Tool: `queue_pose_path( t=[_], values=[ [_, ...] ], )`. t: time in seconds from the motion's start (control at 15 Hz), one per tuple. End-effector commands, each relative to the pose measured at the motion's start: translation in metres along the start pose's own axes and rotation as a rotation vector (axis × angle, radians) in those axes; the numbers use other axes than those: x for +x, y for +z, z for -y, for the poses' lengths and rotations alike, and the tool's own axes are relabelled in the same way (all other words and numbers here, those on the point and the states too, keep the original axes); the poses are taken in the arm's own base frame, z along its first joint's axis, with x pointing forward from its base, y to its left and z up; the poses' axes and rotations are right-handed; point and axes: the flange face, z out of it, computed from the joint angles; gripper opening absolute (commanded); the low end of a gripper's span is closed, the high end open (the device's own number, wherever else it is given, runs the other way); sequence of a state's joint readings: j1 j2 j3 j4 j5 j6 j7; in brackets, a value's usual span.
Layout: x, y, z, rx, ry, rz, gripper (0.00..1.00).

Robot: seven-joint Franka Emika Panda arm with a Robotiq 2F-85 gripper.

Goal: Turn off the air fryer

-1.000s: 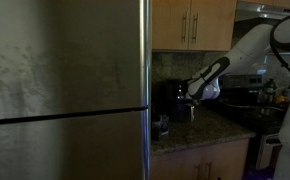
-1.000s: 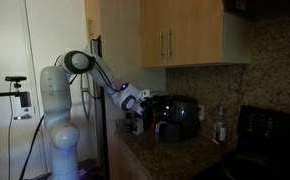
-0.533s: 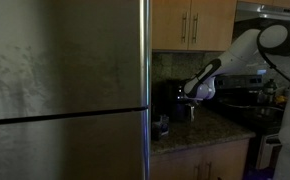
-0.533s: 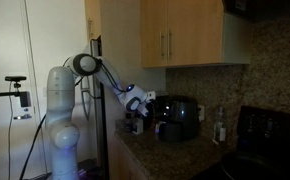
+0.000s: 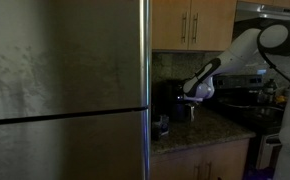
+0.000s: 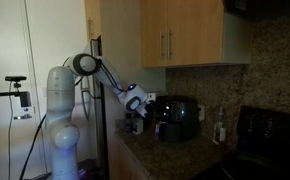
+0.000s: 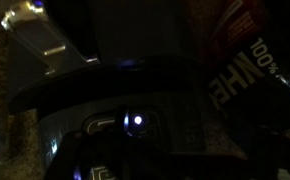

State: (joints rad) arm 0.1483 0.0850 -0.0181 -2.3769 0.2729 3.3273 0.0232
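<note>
Compared with a second ago, the arm's elbow has swung in a little and the gripper (image 6: 138, 102) has crept toward the air fryer (image 6: 179, 117). In the last half second it's still moving slowly. Right now the air fryer is sitting on the granite countertop (image 6: 153, 150), back against the wall under the wooden cabinets (image 6: 185, 35). In an exterior view the gripper is hanging at about the fryer's 9 o'clock, level with its upper front. It's super close, but I honestly can't tell if it's touching. In an exterior view, the gripper (image 5: 189, 98) is showing up at the fryer's (image 5: 169, 98) 3 o'clock, past the big steel fridge (image 5: 65, 90). The wrist view is staring straight at the dark fryer body (image 7: 135, 90), with a little glowing spot (image 7: 135, 123) at 6 o'clock of centre. The fingers are spread wide open.
</note>
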Motion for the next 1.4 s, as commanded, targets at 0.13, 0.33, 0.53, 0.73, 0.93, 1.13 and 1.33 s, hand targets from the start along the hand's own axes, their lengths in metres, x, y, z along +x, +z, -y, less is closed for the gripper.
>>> queue_pose_path(
  t=[0.13,0.33,0.53,0.73,0.93,1.13,1.33],
  values=[
    [-0.003,0.003,-0.002,-0.001,0.003,0.029,1.00],
    [-0.006,0.019,0.002,0.001,0.004,0.018,1.00],
    [-0.010,0.034,0.005,-0.007,0.011,-0.017,1.00],
    [-0.011,0.046,0.011,-0.004,0.003,-0.061,1.00],
    [0.006,0.038,0.022,0.016,0.002,-0.095,1.00],
    [0.029,0.022,0.034,0.043,0.000,-0.148,1.00],
    [0.044,0.024,0.033,0.031,-0.007,-0.179,1.00]
  ],
)
